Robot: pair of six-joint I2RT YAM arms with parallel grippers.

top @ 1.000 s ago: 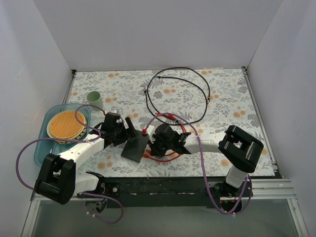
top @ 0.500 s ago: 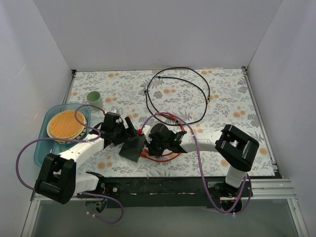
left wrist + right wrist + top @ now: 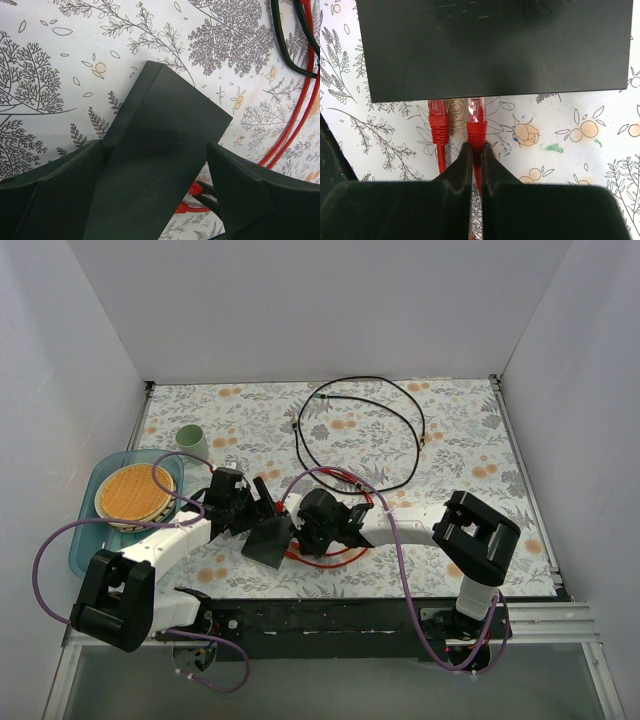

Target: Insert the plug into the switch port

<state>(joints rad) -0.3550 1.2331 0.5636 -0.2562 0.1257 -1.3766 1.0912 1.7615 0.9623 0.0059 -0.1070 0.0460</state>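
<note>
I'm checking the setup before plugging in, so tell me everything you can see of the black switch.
The switch is a flat, matte-black rectangular box with faint raised lettering on top, sitting at an angle on the floral table near its front edge. The open left gripper straddles it. The plug pinched by the right gripper and a second plug reach one long edge.
</note>
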